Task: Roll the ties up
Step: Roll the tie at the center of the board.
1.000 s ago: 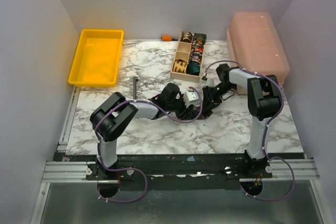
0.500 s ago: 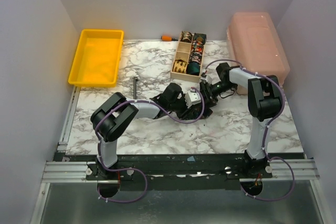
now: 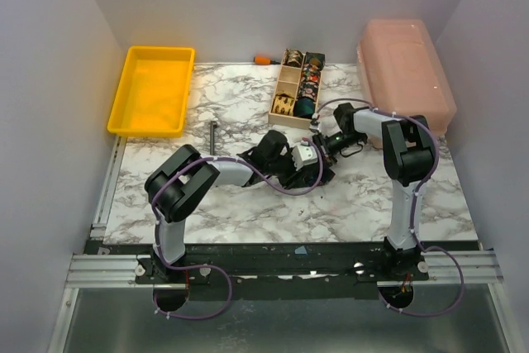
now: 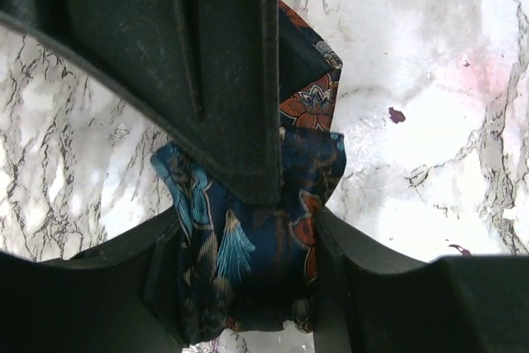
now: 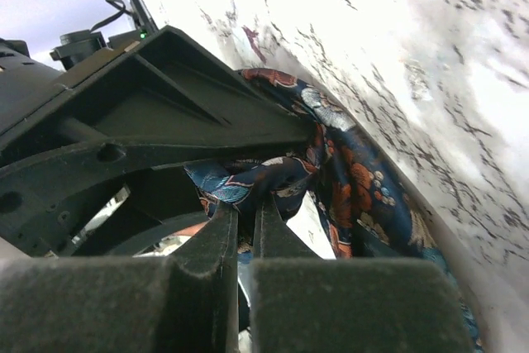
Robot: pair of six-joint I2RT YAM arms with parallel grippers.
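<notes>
My left gripper (image 3: 307,168) is clamped round a bunched wad of the dark floral tie (image 4: 216,247), which fills the gap between its fingers. Butted right up against it, my right gripper (image 5: 245,214) has its fingers pinched nearly together on a fold of the same tie. I'd call this mid-roll: a lump, not yet a tidy coil. Off my left there's a yellow tray (image 3: 153,88). Just beyond both grippers, the wooden box (image 3: 276,98) already holds several coils. A pink bin (image 3: 405,68) sits off my right. The tabletop (image 3: 248,212) is white marble, with plain walls (image 3: 50,80) around it.
</notes>
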